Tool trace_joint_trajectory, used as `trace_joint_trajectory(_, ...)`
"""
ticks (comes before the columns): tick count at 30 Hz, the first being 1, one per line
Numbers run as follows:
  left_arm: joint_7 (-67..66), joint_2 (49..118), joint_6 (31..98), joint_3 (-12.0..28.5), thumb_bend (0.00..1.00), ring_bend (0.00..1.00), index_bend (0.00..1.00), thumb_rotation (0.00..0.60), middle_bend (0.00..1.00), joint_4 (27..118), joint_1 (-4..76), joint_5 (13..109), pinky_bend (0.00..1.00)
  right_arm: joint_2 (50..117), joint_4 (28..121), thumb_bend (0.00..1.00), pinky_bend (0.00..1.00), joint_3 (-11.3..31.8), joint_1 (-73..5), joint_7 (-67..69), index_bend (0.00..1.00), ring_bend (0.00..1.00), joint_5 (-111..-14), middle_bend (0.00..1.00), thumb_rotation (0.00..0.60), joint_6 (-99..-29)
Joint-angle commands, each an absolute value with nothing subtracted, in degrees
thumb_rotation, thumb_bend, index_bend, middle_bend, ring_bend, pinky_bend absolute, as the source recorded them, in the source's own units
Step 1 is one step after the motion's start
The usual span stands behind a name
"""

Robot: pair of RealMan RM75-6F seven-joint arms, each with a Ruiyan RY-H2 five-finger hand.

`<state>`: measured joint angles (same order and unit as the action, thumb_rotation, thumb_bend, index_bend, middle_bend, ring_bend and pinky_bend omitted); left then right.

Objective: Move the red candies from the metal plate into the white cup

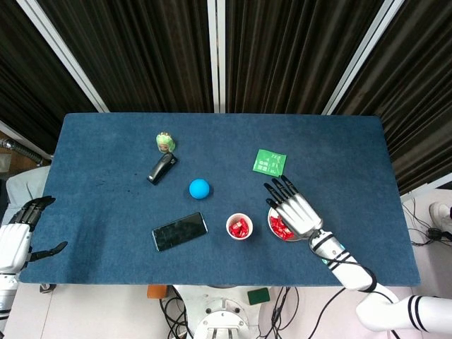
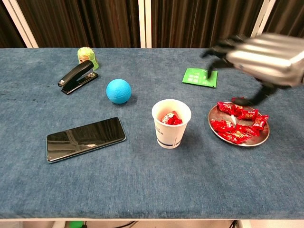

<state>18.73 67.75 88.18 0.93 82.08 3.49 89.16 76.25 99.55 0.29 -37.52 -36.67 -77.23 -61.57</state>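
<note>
The white cup (image 2: pixel 171 124) stands at the table's front middle with several red candies (image 2: pixel 169 118) inside it; the head view shows the cup (image 1: pixel 239 227) too. To its right lies the metal plate (image 2: pixel 212 127) with several red candies (image 2: pixel 240 124) on it. My right hand (image 2: pixel 259 58) hovers above the plate with its fingers spread and holds nothing. From the head view, the right hand (image 1: pixel 293 210) covers most of the plate (image 1: pixel 271 221). My left hand (image 1: pixel 21 234) hangs empty off the table's left edge, fingers apart.
A blue ball (image 2: pixel 118 90) and a black phone (image 2: pixel 85 138) lie left of the cup. A black stapler (image 2: pixel 77 76) and a small green figure (image 2: pixel 87 58) sit at the back left. A green packet (image 2: pixel 200 77) lies behind the plate.
</note>
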Motion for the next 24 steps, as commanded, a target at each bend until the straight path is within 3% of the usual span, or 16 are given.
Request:
trace_joint_trajectory(1,18.53,67.58,88.17,0.90,0.04,0.11,0.16,0.600,0.13,82.27,3.40,89.03,0.23,75.30,98.10,0.30,0.00,-1.40,-36.19,-36.43,0.35,0.00,-75.60,0.04,0.600,-60.25)
trace_joint_trajectory(24,17.86,67.31,87.89,0.88,0.04,0.11,0.16,0.600,0.13,82.98,3.58,89.10,0.23,78.42,92.00,0.30,0.00,-2.97,-34.05,-37.37,0.39,0.00,-71.49,0.04,0.600,-56.18)
